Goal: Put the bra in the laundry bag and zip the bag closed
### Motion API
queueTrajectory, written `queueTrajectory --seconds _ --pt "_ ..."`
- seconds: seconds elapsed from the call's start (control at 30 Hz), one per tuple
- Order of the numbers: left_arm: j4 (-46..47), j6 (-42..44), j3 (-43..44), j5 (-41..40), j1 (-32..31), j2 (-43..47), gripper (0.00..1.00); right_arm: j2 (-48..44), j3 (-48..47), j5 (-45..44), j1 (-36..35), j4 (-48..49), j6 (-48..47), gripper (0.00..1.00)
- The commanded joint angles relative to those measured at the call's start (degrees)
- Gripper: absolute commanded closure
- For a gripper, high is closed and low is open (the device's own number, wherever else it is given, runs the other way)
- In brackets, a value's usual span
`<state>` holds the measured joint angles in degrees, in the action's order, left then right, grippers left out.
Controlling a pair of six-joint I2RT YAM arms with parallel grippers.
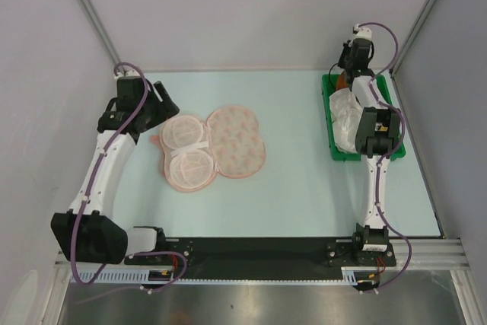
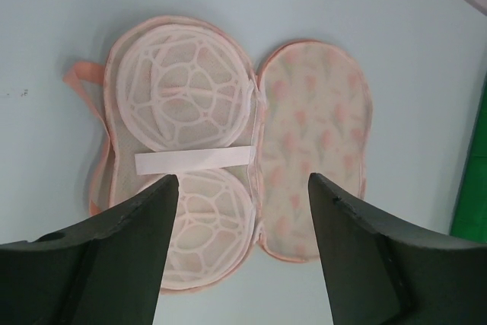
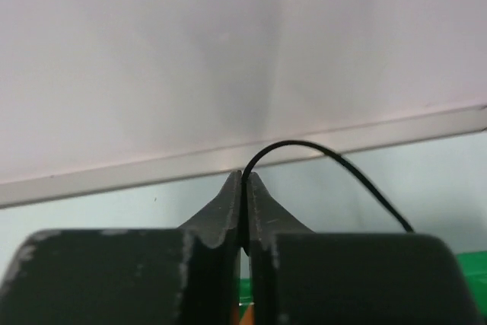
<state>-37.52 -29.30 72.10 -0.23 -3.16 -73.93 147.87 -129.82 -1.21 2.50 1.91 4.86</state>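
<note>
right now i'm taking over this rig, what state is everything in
Left claw: open, holding nothing, hovering over the laundry bag.
Right claw: shut on the bra by its thin black strap, at the green bin on the far right.
The bag lies unzipped and spread flat mid-table, nothing in it.
Done: bra gripped.
Left: carry it over, put it in, fold the bag shut, zip it.

The laundry bag (image 2: 316,135) is showing pale pink with orange-pink flower print, its mesh panels white; desk (image 1: 297,188) pale mint, bin (image 1: 328,108) green, bra strap (image 3: 288,142) black.
</note>
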Motion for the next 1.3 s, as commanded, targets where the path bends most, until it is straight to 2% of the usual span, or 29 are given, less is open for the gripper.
queueTrajectory --seconds 0.0,0.17,0.37,0.5,0.67,0.87,1.0,1.1,1.17,1.2,1.27 --pt "-2.2 1.9 -0.6 0.3 -0.2 4.6 0.26 -6.6 -7.7 -4.8 -0.5 -1.4 0.4 1.0" --pt "-2.7 0.9 -2.9 3.3 -0.2 7.8 0.26 -18.5 -8.0 -9.4 -2.6 -4.9 1.4 1.0" --pt "-2.0 1.1 -6.6 15.8 -0.2 12.6 0.27 -35.3 -4.5 -12.0 -8.4 -10.2 2.7 1.0" --pt "0.7 -1.6 -9.2 23.5 -0.2 17.5 0.26 -46.4 3.9 -9.8 -10.6 -12.4 9.3 1.0" --pt "3.4 -5.1 -12.2 30.6 -0.2 24.5 0.26 -61.3 20.3 -5.7 -13.7 -12.7 16.7 1.0" --pt "6.9 -8.3 -15.3 38.5 -0.7 27.9 0.24 -76.7 42.5 0.6 -14.8 -12.1 23.4 1.0" --pt "8.9 -10.3 -17.7 39.2 -3.3 30.3 0.24 -87.1 56.1 9.3 -15.2 -13.1 30.3 1.0" --pt "13.1 -12.0 -20.9 38.1 -7.6 32.0 0.23 -92.1 65.4 12.1 -16.0 -13.7 35.2 1.0" --pt "15.3 -12.6 -23.0 35.0 -13.2 32.6 0.19 -96.7 69.5 12.8 -17.1 -14.5 37.3 1.0" --pt "17.8 -13.1 -23.7 28.4 -19.8 33.2 0.18 -97.9 72.6 12.7 -18.6 -15.0 38.1 1.0" --pt "20.5 -13.8 -25.3 21.5 -27.0 33.4 0.18 -101.3 75.1 12.6 -20.1 -15.4 38.6 1.0"
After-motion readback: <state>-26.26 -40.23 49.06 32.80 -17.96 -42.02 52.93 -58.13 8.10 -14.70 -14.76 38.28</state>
